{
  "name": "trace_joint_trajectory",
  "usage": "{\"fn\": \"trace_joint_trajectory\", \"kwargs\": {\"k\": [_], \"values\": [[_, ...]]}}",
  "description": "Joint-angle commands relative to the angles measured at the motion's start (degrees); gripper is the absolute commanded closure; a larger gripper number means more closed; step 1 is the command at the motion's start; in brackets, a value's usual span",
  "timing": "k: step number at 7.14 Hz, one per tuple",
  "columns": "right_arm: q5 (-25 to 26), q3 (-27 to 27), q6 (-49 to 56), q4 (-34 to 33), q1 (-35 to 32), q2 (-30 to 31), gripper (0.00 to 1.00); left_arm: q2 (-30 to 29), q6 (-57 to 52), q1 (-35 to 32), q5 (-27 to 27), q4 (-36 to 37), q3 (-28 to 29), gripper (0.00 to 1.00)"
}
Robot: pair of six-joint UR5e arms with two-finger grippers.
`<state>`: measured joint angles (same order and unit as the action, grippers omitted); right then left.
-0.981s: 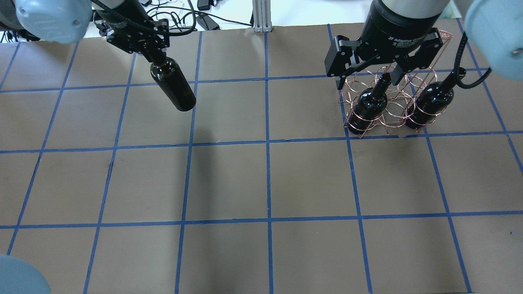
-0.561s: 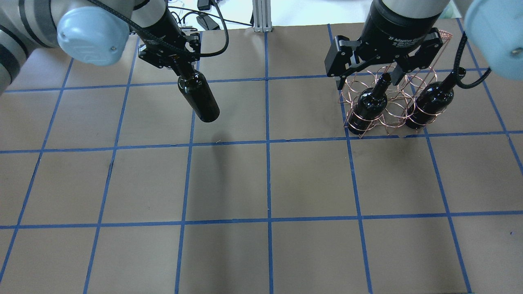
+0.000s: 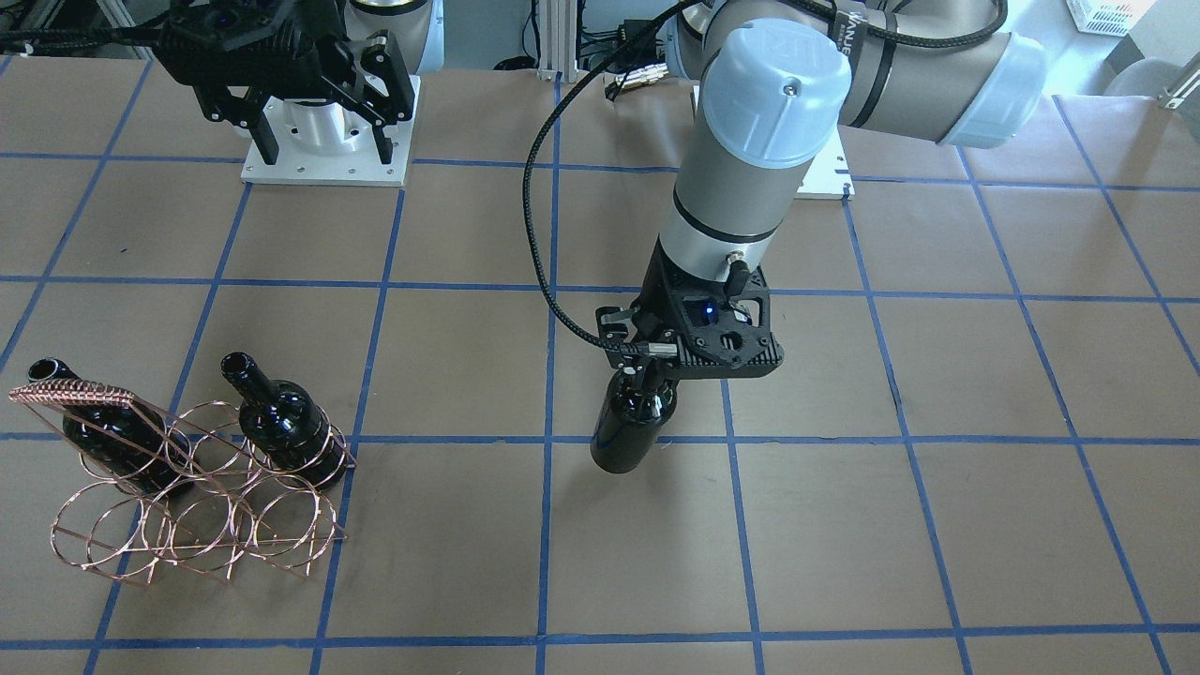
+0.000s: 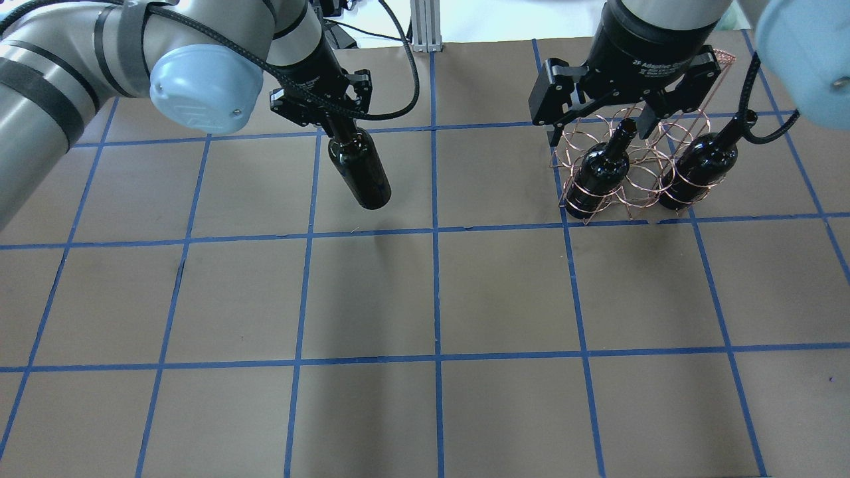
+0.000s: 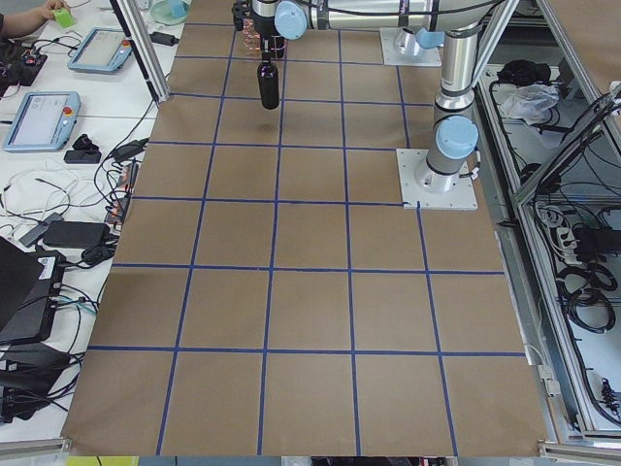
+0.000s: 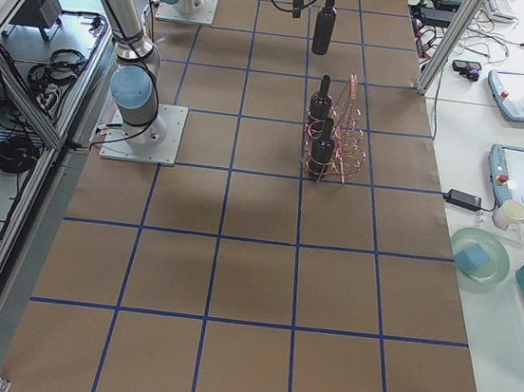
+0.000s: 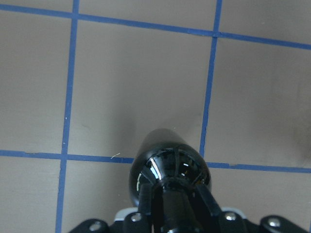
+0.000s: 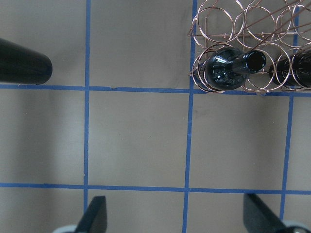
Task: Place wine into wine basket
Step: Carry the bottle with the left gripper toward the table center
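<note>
Overhead, left to right. The left gripper [image 4: 337, 130] is clenching the neck of one glossy near-black glass wine bottle [image 4: 362, 176]. That bottle is hanging neck-up with its base off the brown paper table with the blue tape grid [image 4: 505, 292], near the middle of the second row from the far edge and well apart from the rack.

The right gripper [image 4: 599, 129] is hanging with its fingers spread, gripping nothing. Below it the copper-coloured thin-wire wine basket [image 4: 647, 214] is sitting on the table, carrying two more black bottles, one [image 4: 597, 176] left, one [image 4: 700, 166] right, each through its rings.

Count: three bottles, one basket, two grippers.

The left wrist view is showing the fingers [image 7: 146, 196] pinching the neck, which the overhead view is hiding. The right wrist view is showing the open mouth of a racked bottle and the held bottle's base at its left edge. The front-facing view is showing the right gripper well apart from the basket's wrapped handle bar [image 3: 70, 392], where the overhead view is overlapping them.
</note>
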<state>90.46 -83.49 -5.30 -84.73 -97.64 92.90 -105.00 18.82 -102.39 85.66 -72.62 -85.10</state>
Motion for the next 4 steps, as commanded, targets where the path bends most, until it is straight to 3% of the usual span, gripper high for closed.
{"fn": "trace_joint_trajectory", "kwargs": {"k": [1,4], "values": [[0.0,0.0,0.0,0.0,0.0,0.0,0.00,0.1,1.9,-2.9,0.1,0.1,-2.5,1.00],[0.0,0.0,0.1,0.0,-0.1,0.0,0.00,0.3,1.7,-3.8,0.0,1.1,-4.8,1.00]]}}
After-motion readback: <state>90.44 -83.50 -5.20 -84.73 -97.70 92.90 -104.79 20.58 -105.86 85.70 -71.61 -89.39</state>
